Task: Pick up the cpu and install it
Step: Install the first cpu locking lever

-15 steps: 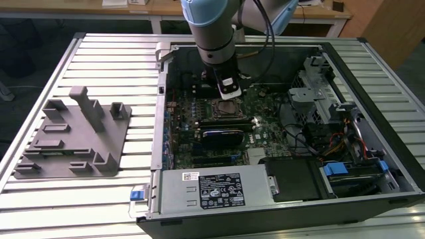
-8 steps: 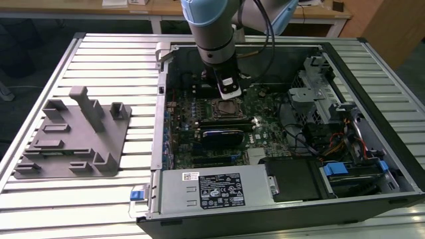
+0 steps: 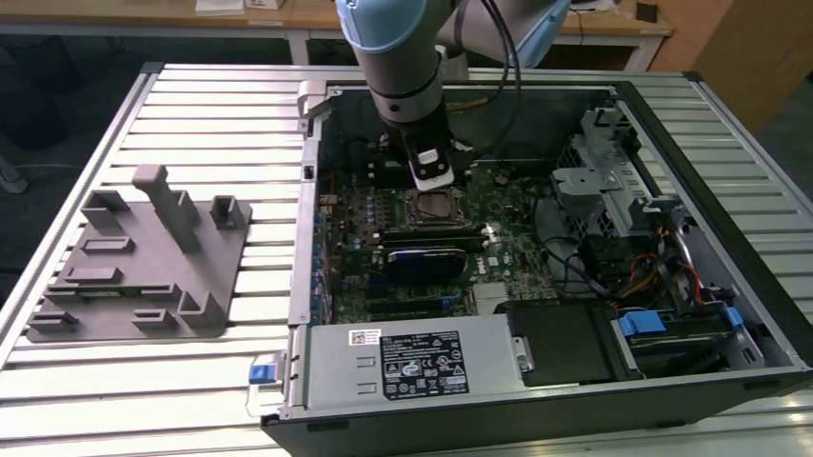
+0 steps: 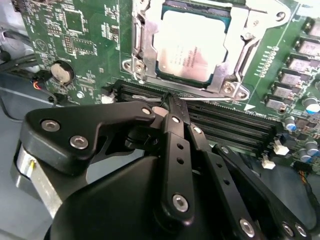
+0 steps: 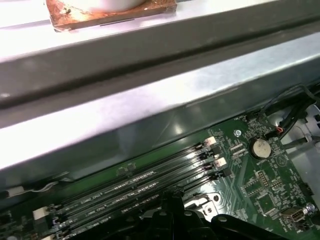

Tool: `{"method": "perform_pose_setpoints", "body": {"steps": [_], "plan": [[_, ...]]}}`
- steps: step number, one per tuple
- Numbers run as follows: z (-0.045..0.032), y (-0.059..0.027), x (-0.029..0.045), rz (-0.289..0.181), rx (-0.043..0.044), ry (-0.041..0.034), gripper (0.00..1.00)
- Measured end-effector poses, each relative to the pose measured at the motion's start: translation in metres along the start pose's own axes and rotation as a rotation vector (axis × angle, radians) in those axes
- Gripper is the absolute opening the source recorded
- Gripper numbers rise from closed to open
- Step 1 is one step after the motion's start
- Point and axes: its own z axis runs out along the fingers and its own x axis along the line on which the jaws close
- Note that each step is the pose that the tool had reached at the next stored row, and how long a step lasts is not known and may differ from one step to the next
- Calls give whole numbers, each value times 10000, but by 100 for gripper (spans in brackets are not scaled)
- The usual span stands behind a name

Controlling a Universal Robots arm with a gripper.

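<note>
The cpu point(image 4: 192, 47) sits in its socket on the motherboard point(image 4: 90, 40), framed by the metal retention bracket point(image 4: 235, 60), silver top up. In the exterior view the cpu point(image 3: 435, 204) lies mid-board inside the open computer case point(image 3: 711, 238). The tool point(image 4: 170, 102) is just above the memory slots point(image 4: 235, 125) beside the socket, fingers closed together, gripping nothing. The grey fixture tray point(image 3: 140, 257) rests on the slatted surface point(image 3: 190, 114), toward the exterior view's left edge.
</note>
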Motion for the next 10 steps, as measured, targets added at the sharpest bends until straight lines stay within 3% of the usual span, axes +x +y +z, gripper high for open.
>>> {"method": "perform_pose_setpoints", "body": {"steps": [5,10], "plan": [[-2,-3,9,21,-36,9,11],[3,-4,7,7,48,-25,11]]}}
